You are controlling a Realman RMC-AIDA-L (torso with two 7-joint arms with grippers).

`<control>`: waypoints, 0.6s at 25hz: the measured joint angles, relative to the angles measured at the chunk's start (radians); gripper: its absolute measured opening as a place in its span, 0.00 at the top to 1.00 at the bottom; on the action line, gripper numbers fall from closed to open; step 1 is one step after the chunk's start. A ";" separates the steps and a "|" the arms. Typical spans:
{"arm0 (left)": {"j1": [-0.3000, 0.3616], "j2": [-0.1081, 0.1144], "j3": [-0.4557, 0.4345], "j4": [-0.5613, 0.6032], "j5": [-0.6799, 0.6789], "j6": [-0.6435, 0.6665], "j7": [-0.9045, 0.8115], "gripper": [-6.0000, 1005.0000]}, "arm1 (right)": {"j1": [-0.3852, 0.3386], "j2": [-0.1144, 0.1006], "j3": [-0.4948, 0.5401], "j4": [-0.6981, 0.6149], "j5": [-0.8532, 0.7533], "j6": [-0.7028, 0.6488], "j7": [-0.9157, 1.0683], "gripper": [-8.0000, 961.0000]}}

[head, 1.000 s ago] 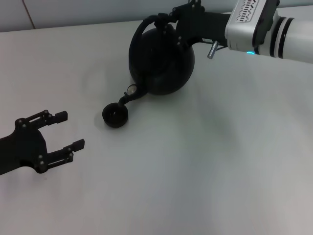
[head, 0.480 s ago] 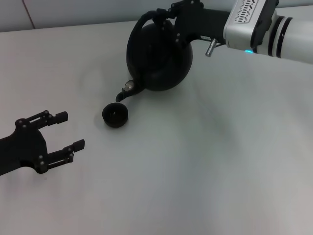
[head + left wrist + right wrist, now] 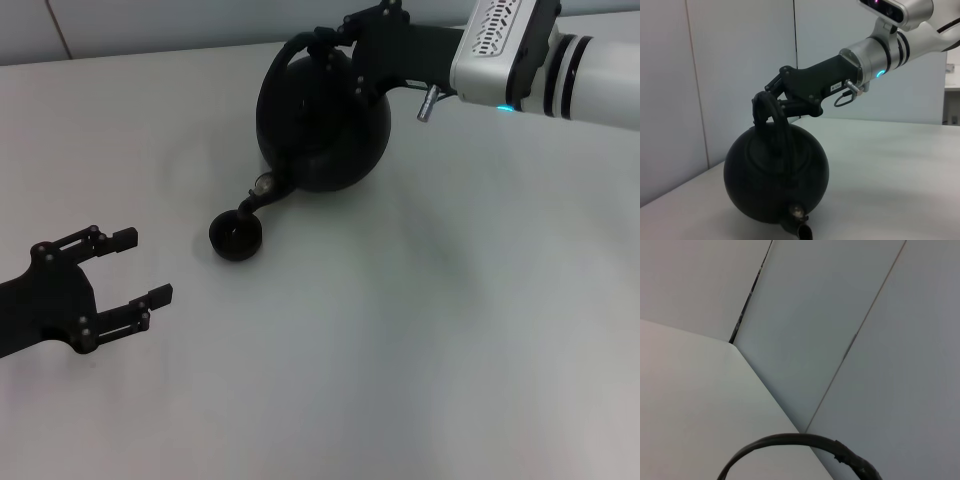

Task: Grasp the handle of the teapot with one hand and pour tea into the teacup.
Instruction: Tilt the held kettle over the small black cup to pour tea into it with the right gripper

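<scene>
Pouring is the step in hand: the teapot (image 3: pixel 322 125) hangs tilted above the surface (image 3: pixel 420 330), its spout (image 3: pixel 262 190) dipped down toward the teacup (image 3: pixel 236 236), the spout tip just over the cup's rim as the head view shows it. No stream of tea can be made out. The pot is a round, matte-black, squat body; its arched handle (image 3: pixel 290 55) curves over the top, and in the left wrist view the short spout points down and forward with a pale ring at its base. The cup is a tiny black bowl standing upright on the surface, just below and in front of the pot.

The right gripper (image 3: pixel 340 45) has its jaws clenched on the handle near its top, the white forearm reaching in from the right. Next, I judge, the pour calls for holding the spout centred over so small a cup, then tipping the pot back level without dragging the spout across the rim.

The left gripper (image 3: pixel 130 268) is parked low on the near left, jaws spread wide, well apart from the cup
</scene>
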 joint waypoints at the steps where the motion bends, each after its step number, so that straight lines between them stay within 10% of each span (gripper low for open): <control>1: 0.000 0.000 0.000 0.000 0.000 0.000 0.000 0.25 | 0.000 0.000 0.000 -0.001 0.000 0.000 0.000 0.88; 15: -0.007 -0.002 0.000 -0.003 -0.005 -0.010 0.000 0.25 | -0.002 0.000 -0.047 -0.034 0.000 0.000 0.000 0.88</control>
